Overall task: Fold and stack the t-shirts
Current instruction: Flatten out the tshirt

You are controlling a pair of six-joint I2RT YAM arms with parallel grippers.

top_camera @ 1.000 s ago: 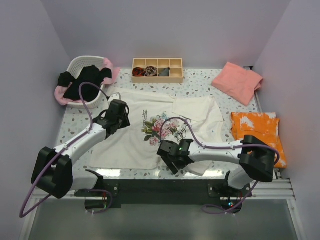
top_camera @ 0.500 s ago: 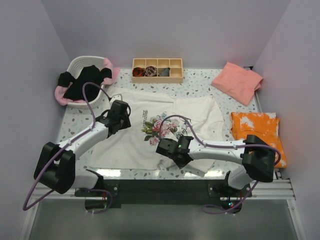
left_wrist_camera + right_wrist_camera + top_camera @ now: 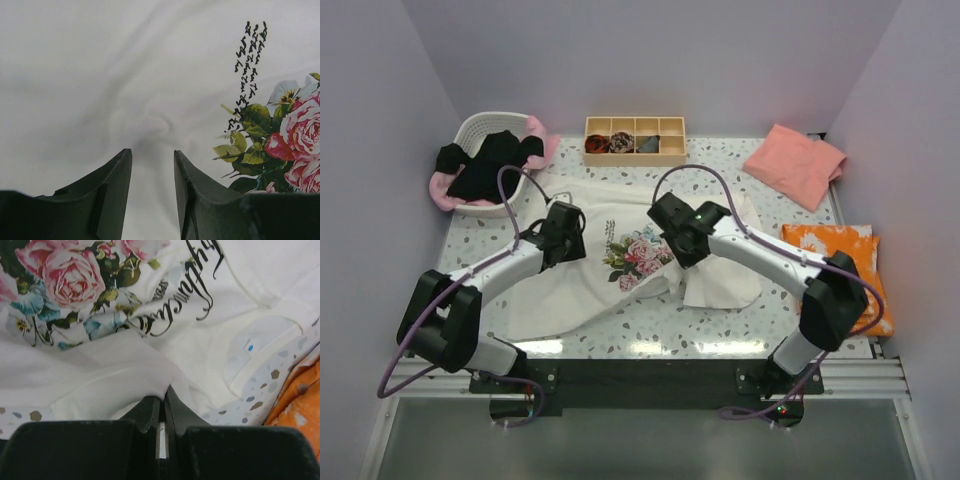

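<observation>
One limp, light cream tee (image 3: 610,205) lies just in front of the wooden box (image 3: 635,158). It will crease anywhere, so it's best taken by a hem. The right gripper (image 3: 161,395) is pinched tight on that hem, hauled boxward from the near edge a second ago. The left gripper (image 3: 152,160) hovers with jaws apart, holding nothing.
</observation>
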